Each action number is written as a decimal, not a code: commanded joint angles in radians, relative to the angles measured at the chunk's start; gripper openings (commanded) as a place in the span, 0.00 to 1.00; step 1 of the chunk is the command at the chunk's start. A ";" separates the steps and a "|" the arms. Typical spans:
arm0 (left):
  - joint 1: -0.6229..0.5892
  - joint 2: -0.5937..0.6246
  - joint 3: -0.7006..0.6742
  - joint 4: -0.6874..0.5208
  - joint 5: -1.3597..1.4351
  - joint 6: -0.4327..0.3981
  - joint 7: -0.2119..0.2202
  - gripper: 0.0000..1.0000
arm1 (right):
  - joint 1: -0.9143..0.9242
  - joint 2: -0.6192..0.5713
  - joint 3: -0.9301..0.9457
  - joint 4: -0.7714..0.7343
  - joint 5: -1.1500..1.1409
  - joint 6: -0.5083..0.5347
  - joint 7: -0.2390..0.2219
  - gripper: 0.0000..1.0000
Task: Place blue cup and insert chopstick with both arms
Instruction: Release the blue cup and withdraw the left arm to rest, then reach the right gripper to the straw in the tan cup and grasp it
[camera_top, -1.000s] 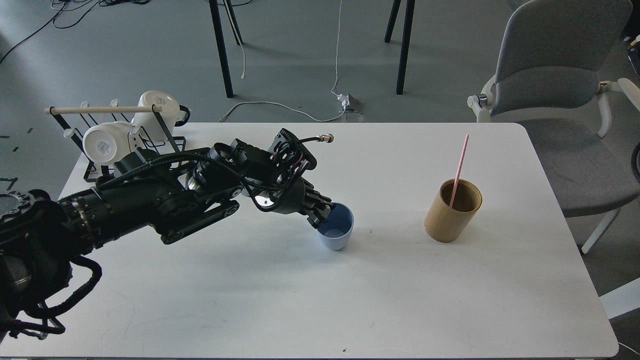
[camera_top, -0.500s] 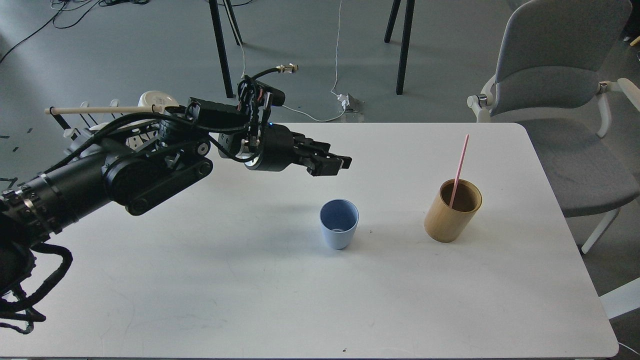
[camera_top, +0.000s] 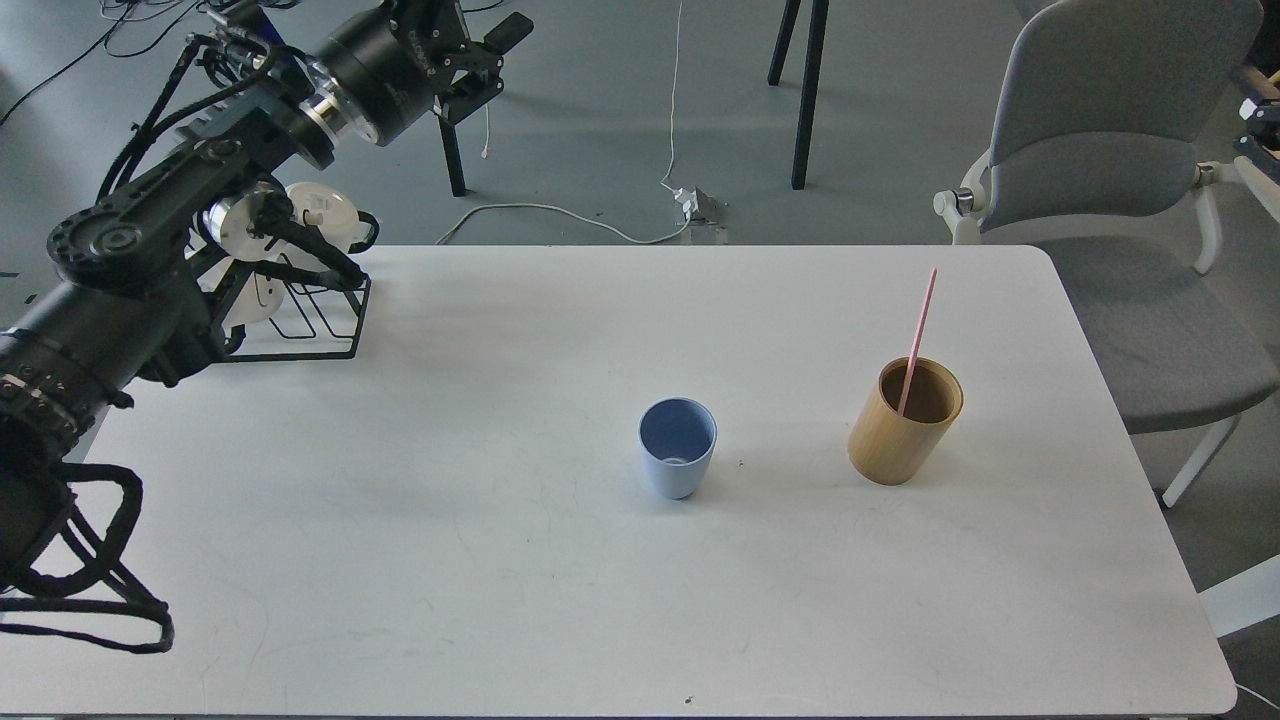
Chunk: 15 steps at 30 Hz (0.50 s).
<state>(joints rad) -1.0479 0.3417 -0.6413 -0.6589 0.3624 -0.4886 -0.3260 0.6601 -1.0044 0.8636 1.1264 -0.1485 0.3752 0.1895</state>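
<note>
The left arm (camera_top: 150, 250) has swung up and back from above the blue cup (camera_top: 678, 447), its tool (camera_top: 500, 45) now high over the floor beyond the worktop (camera_top: 500, 600); whether its fingers are parted I cannot tell. The cup stands upright and alone near the white worktop's middle. To its right, apart from it, the tan holder (camera_top: 905, 422) carries the pink chopstick (camera_top: 918, 338), leaning. A wire rack (camera_top: 300, 325) with white mugs (camera_top: 325, 210) sits at the far left corner. A grey chair (camera_top: 1120, 170) and loose cables (camera_top: 560, 215) occupy the grey floor behind.
</note>
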 joint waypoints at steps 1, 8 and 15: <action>0.028 0.008 0.003 0.051 -0.241 0.000 0.002 0.99 | -0.007 -0.026 -0.006 0.113 -0.153 -0.087 -0.001 0.99; 0.078 0.020 -0.001 0.097 -0.394 0.000 0.002 0.98 | -0.019 -0.049 -0.136 0.323 -0.668 -0.342 -0.013 0.99; 0.086 0.013 0.000 0.104 -0.482 0.000 0.048 0.99 | -0.019 -0.014 -0.293 0.354 -1.135 -0.467 -0.041 0.99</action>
<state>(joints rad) -0.9636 0.3603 -0.6413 -0.5581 -0.0938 -0.4886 -0.3060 0.6409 -1.0378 0.6269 1.4882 -1.1874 -0.0774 0.1600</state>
